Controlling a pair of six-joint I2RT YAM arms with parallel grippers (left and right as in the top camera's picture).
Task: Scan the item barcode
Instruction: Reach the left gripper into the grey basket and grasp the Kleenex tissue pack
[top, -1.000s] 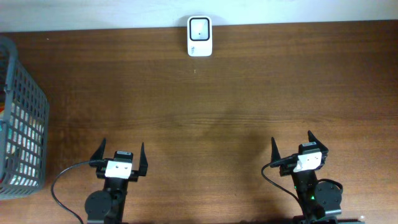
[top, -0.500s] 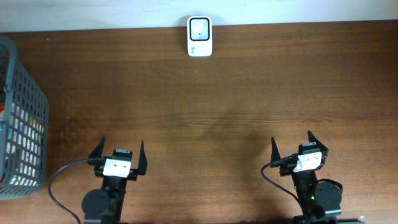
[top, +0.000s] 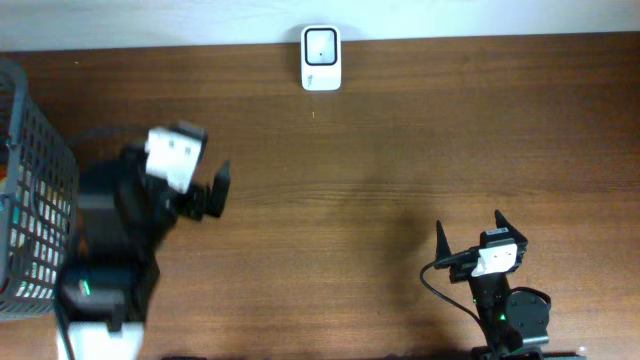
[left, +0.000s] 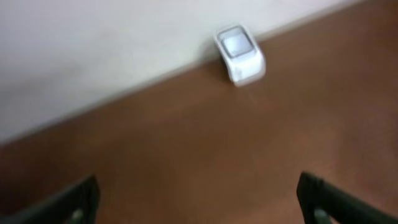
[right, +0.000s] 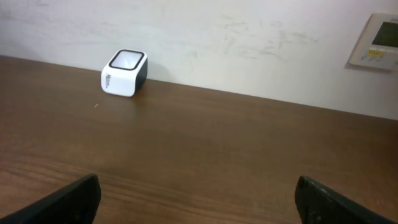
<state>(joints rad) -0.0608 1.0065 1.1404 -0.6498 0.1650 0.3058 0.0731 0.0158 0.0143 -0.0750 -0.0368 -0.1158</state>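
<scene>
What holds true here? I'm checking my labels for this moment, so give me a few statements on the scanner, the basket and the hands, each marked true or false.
1. The white scanner stands at the far edge of the table. True.
2. The left hand is nearer the grey basket than the right hand is. True.
3. The left hand is shut on an item. False: it is open and empty.
4. The right hand is open and empty. True.
5. The grey basket sits at the table's right edge. False: it is at the left edge.
</scene>
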